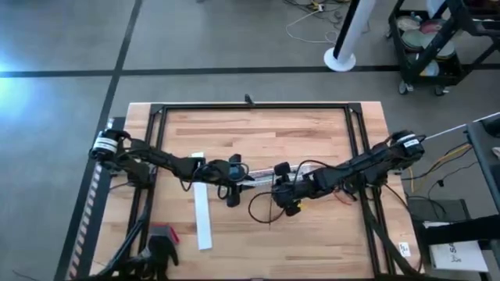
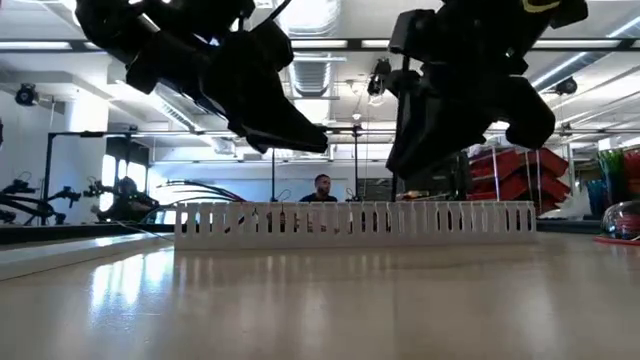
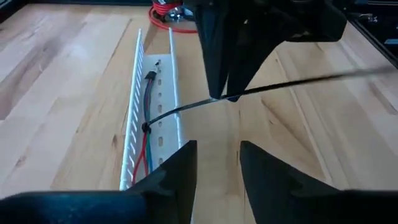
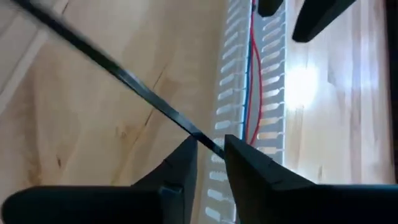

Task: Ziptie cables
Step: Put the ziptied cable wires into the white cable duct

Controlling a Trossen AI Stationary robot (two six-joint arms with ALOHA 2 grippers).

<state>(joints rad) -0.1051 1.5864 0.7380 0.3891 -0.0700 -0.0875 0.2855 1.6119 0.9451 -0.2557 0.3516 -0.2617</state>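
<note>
The cables [image 3: 147, 99], red, green and dark wires, lie inside a white slotted duct [image 1: 262, 178] at the table's middle. A black zip tie [image 3: 186, 111] loops around them and runs slanting up out of the duct. My right gripper [image 4: 210, 158], also seen in the high view [image 1: 285, 195], is shut on the tie's strap beside the duct. My left gripper [image 3: 217, 168] hovers open at the duct's left end [image 1: 233, 191], facing the right gripper, with nothing between its fingers. My right gripper pinches the zip tie's strap [image 4: 186, 127] between its two fingertips, a short way from the loop around the wires [image 3: 146, 127]. The fingers [image 3: 217, 74] come from above, pointing down, across the strap. The strap runs straight from loop to fingers, and its free tail [image 3: 348, 76] carries on beyond them.
A long white flat strip [image 1: 203, 215] lies on the wood near the left arm. A red and black object [image 1: 162, 238] sits at the near left. A red coil [image 3: 168, 12] lies past the duct's end. Black frame rails [image 1: 250, 107] border the table. A person [image 2: 320, 188] stands far behind.
</note>
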